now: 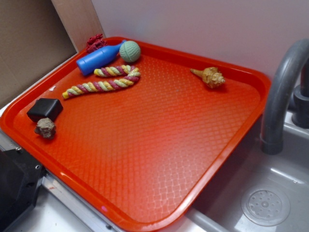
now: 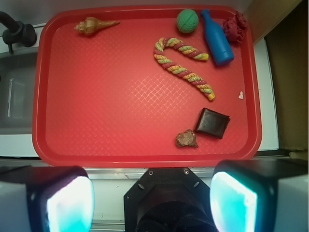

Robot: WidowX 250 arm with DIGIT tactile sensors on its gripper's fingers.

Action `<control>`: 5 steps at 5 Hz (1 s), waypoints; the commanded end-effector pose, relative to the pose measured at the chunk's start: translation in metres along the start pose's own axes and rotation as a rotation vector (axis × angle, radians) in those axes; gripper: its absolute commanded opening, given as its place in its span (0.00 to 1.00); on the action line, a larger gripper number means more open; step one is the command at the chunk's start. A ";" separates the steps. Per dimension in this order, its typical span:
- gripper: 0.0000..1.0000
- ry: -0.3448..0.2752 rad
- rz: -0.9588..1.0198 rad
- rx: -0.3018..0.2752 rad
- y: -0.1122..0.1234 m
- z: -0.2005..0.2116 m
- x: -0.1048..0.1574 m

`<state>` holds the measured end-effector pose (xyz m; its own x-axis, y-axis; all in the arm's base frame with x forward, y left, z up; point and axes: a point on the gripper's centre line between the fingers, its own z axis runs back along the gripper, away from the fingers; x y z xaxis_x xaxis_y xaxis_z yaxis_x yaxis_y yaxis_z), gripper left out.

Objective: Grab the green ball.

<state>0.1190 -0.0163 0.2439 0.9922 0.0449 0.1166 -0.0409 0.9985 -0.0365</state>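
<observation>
The green ball (image 1: 130, 50) (image 2: 187, 21), pale mint and knitted, rests at the far corner of the red tray (image 1: 159, 208) (image 2: 43, 87), touching the neck end of a blue bottle (image 1: 99, 59) (image 2: 217, 39). My gripper (image 2: 152, 198) hangs high above the tray's near edge, far from the ball. It is open, its two pale pads wide apart with nothing between them. The exterior view does not show the gripper.
On the tray lie a striped rope toy (image 1: 104, 79) (image 2: 186, 70), a shell (image 1: 210, 77) (image 2: 91, 26), a red knitted toy (image 1: 95, 42) (image 2: 234, 26), a dark block (image 1: 45, 109) (image 2: 212, 123) and a brown stone (image 1: 46, 128) (image 2: 186, 138). A sink with grey faucet (image 1: 280, 96) adjoins the tray.
</observation>
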 end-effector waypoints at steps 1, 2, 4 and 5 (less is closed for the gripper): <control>1.00 0.000 0.000 0.000 0.000 0.000 0.000; 1.00 -0.082 0.140 0.106 0.000 -0.055 0.044; 1.00 -0.135 0.155 0.063 0.030 -0.140 0.139; 1.00 -0.128 0.135 0.070 0.048 -0.159 0.181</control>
<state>0.3066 0.0309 0.0880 0.9666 0.1786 0.1840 -0.1841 0.9828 0.0132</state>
